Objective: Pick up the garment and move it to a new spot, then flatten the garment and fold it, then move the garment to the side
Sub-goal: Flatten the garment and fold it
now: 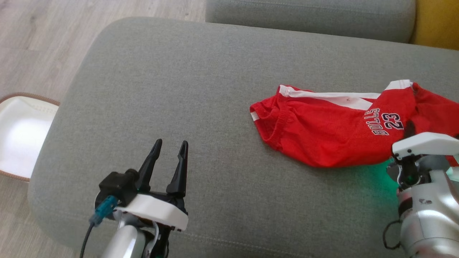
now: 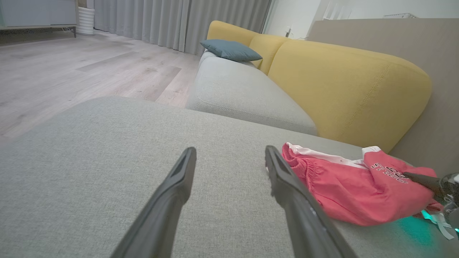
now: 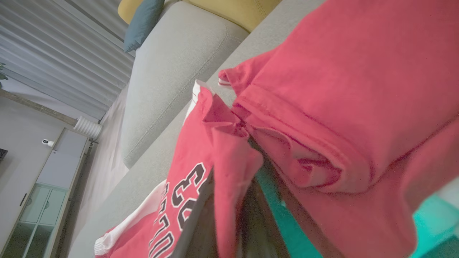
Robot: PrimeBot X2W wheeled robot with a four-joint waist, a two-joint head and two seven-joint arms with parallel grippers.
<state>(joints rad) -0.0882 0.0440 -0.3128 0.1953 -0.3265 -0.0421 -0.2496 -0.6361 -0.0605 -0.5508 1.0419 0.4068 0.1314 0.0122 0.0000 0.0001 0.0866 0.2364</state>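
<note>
Right gripper [image 1: 408,130]: clamped tight on a bunched fold of the red garment [image 1: 322,132], right by the printed number. Probably grabbing there for a solid pinch of layered cloth before lifting. Rest of the garment lying crumpled at the right end of the grey cushion [image 1: 172,89], near the yellow backrest [image 2: 344,86]. Left gripper [image 1: 168,147]: spread wide, holding nothing, hovering over bare cushion well apart from the cloth. Looks parked out of the way, leaving that open stretch free as a likely new spot. Pickup step, barely begun.
</note>
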